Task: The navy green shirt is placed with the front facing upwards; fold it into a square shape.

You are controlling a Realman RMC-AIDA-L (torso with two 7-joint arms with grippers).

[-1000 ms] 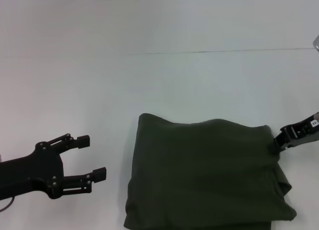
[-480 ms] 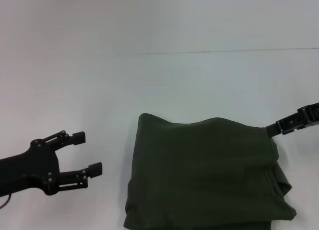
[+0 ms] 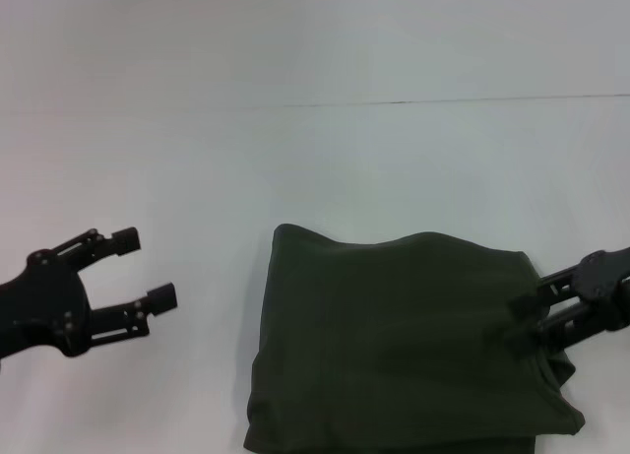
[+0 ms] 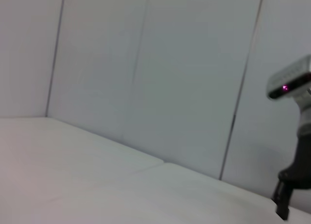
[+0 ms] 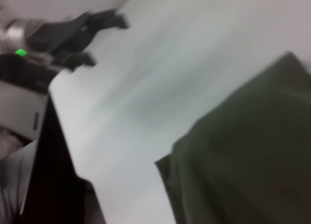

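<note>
The navy green shirt [image 3: 404, 346] lies folded into a rough square on the white table [image 3: 295, 168], near the front edge and right of centre. No lettering shows on it. My right gripper [image 3: 520, 321] is over the shirt's right edge, open, with both fingers pointing inward across the cloth. My left gripper [image 3: 144, 268] is open and holds nothing, well to the left of the shirt above bare table. The right wrist view shows the shirt [image 5: 252, 151] close up and the left gripper [image 5: 92, 39] far off.
A seam line [image 3: 443, 101] crosses the table at the back. In the right wrist view the table edge [image 5: 63, 136] drops to dark floor. The left wrist view shows pale wall panels and my right arm's grey wrist camera with a purple light above its dark gripper.
My left gripper has drawn back to the left, away from the shirt. My right gripper left the shirt's far right corner and now sits higher over its right edge. The shirt has kept its shape.
</note>
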